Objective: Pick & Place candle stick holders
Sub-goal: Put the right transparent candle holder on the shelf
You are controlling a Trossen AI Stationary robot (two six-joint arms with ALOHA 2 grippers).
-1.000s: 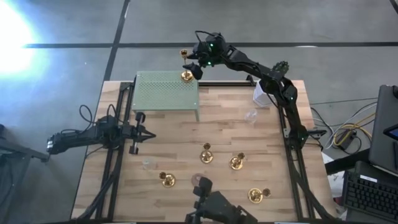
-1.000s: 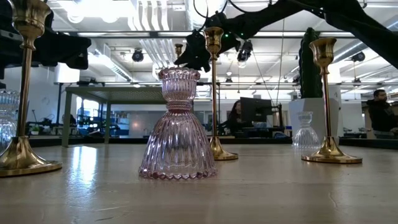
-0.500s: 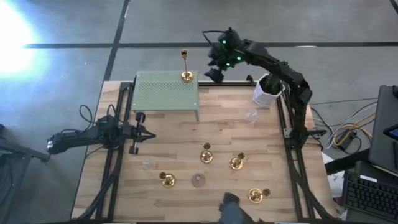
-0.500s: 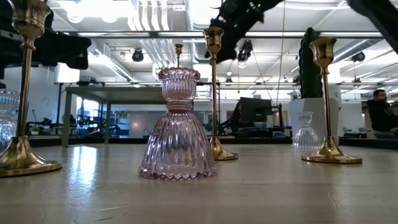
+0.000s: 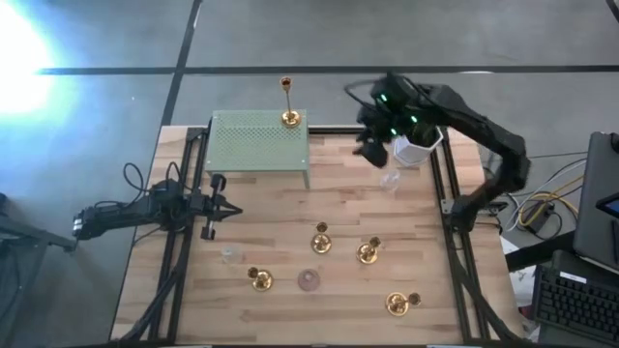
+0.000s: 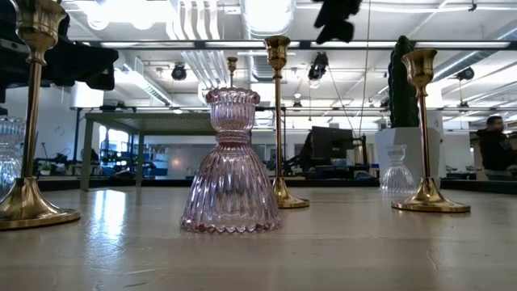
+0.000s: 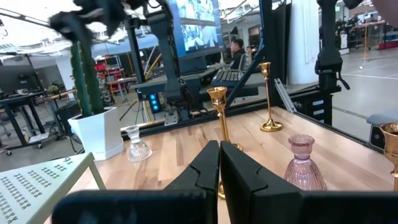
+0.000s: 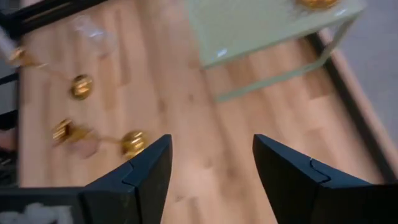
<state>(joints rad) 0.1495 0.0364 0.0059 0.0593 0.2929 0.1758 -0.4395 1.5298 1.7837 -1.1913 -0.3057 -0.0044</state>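
A tall gold candle stick holder [image 5: 288, 114] stands by its round base on the far right corner of the green perforated stand [image 5: 259, 145]. More gold holders [image 5: 321, 240] [image 5: 368, 251] [image 5: 259, 280] [image 5: 397, 304] stand on the table's near half. Among them are a pinkish glass one [image 6: 231, 166] and clear glass ones [image 5: 391, 180] [image 5: 229, 255]. My right gripper [image 5: 372, 145] [image 8: 211, 162] hangs open in the air over the far right of the table, with nothing between its fingers. My left gripper [image 7: 219, 168] rests shut at the table's left [image 5: 208, 208].
A white pot with a green cactus [image 5: 416, 147] stands at the far right corner, just beside my right gripper. Black rails [image 5: 174, 261] run along the table's left and right sides. Bare wood [image 5: 261, 217] lies between the stand and the near holders.
My right gripper has drawn away from the gold holder on the green stand, swinging toward the table's right edge and somewhat nearer. It has also risen and tipped to point more downward. The holder stays upright on the stand.
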